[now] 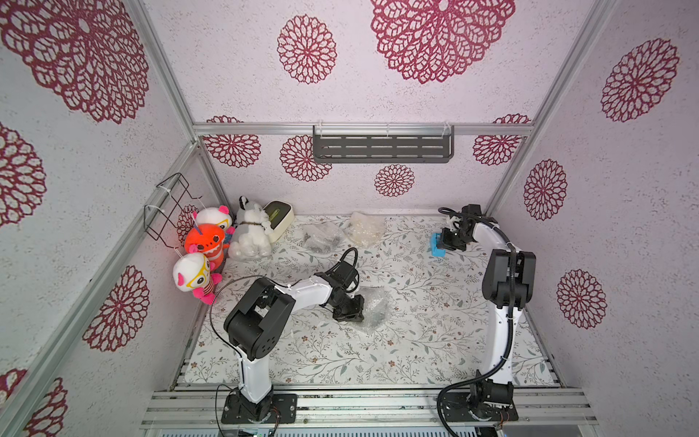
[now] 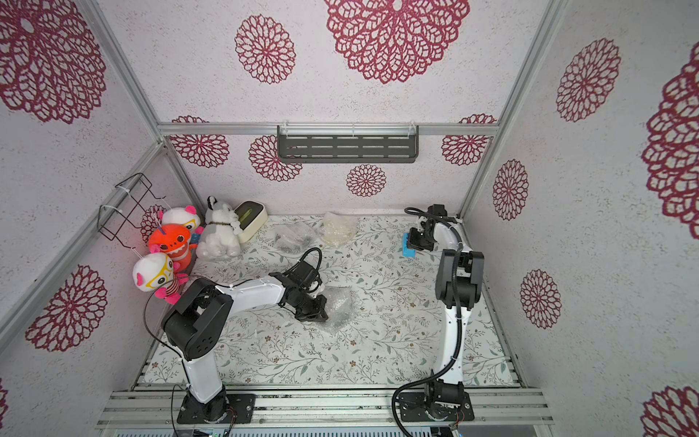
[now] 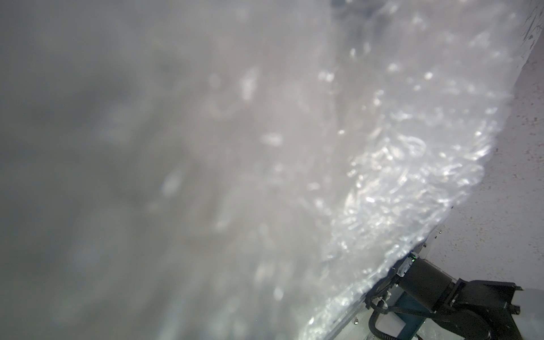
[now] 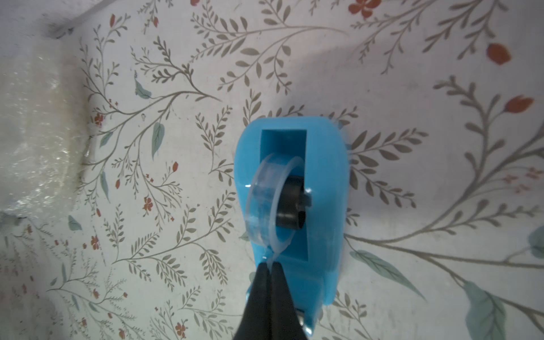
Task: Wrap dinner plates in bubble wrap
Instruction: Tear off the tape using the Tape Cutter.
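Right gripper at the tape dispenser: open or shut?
Shut: the right wrist view shows the right gripper tips together, pinching the tape end at the blue tape dispenser.

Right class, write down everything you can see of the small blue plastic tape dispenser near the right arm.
The small blue plastic tape dispenser is a rounded, smooth shell with a rectangular well holding a roll of clear tape on a black hub. It stands upright on the floral tablecloth near the table's far right corner. The right end effector, closed, pinches the tape's free end at its narrower end.
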You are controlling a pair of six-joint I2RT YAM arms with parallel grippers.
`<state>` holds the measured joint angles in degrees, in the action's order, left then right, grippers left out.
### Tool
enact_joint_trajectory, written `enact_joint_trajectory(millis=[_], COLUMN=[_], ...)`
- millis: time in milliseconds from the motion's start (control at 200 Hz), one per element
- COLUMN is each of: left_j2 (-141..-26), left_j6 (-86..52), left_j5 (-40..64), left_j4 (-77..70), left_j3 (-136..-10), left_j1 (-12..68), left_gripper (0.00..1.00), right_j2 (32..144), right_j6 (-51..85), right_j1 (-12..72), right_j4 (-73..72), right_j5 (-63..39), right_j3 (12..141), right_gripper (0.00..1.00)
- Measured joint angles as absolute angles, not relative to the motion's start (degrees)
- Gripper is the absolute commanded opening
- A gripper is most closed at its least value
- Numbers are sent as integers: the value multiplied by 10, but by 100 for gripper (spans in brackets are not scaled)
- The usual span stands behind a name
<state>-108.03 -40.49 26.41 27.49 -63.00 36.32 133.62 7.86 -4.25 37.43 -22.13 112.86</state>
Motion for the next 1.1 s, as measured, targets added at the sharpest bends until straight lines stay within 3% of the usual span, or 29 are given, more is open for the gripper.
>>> enact_joint_trajectory(millis=[445, 731, 801, 1101], left_j2=[-1080, -1080, -1080, -1080], left_j6=[-405, -405, -405, -405], left_j5=[263, 263, 263, 263], left_j4=[275, 275, 275, 275], left_j3=[-630, -630, -630, -630], left_j1=[363, 363, 363, 363], left_gripper=[0, 0, 0, 0], right_j2=[1265, 1198, 1196, 1250], right_j6=[139, 151, 149, 103], right_j1=[-79, -86, -86, -71], right_j4=[268, 245, 246, 304], right_j5=[-330, -342, -339, -273], right_j3=[1004, 969, 969, 1034], right_gripper=[0, 0, 21, 29])
